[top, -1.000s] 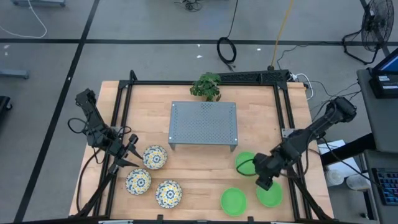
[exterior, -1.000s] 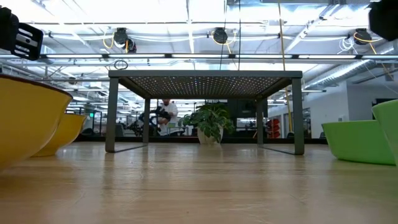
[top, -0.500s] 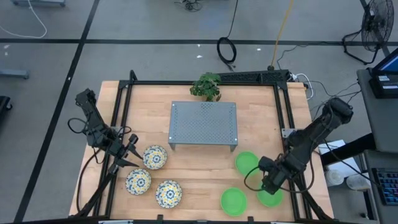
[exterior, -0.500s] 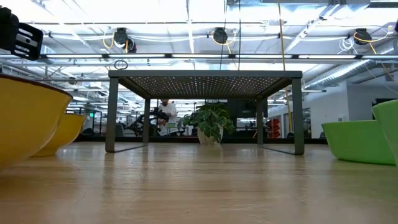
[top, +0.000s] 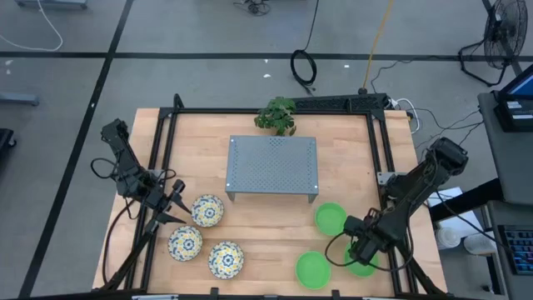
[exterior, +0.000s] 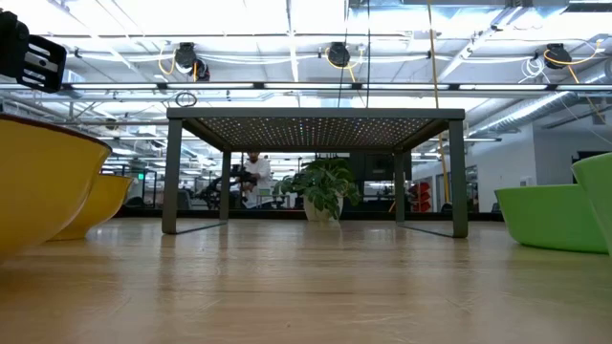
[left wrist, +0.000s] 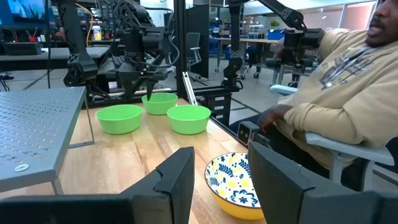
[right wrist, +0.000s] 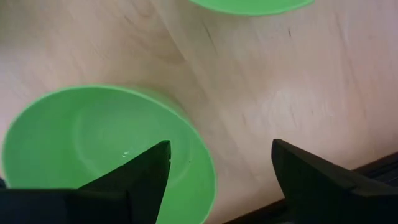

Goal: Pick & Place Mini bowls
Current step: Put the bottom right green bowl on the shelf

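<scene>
Right gripper poised over a green bowl, nothing placed yet

All six mini bowls sit on the tabletop point(top: 275, 229): three floral bowls point(top: 207, 210) at front left, three green bowls point(top: 330, 218) at front right. The right gripper point(top: 363, 250) hangs over the rightmost green bowl point(right wrist: 106, 149), jaws wide and empty. The left gripper point(top: 171, 206) waits beside the floral bowls, jaws open, holding nothing
</scene>
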`<state>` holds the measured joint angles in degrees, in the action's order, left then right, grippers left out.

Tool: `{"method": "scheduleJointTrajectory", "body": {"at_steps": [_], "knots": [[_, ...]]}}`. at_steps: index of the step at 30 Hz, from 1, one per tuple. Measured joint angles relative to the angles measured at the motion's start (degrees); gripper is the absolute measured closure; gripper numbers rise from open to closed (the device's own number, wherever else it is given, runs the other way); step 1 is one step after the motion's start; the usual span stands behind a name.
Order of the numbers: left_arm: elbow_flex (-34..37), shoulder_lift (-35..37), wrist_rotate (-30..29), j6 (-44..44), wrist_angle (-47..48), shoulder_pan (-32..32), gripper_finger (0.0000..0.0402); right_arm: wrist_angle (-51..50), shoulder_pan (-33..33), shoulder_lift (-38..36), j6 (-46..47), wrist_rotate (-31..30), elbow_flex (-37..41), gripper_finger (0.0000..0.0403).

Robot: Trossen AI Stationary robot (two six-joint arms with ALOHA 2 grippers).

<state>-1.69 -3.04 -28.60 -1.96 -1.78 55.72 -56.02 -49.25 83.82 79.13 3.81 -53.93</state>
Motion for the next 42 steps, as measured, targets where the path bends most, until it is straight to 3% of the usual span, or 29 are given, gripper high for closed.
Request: {"method": "scheduleJointTrajectory", "body": {"at_steps": [19,29,42], "knots": [[0.00,0.00,0.00,0.00,0.02,0.00,0.0249,0.30,-0.63,0.45,-0.79,-2.54,0.00,0.0187],[0.00,0.01,0.00,0.02,0.02,0.02,0.0249,0.86,-1.55,0.42,-0.48,-3.95,0.27,0.0188],[0.00,0.02,-0.01,0.01,0.02,0.01,0.0249,5.98,-1.44,0.19,-0.33,-0.47,5.73,0.0188]]}}
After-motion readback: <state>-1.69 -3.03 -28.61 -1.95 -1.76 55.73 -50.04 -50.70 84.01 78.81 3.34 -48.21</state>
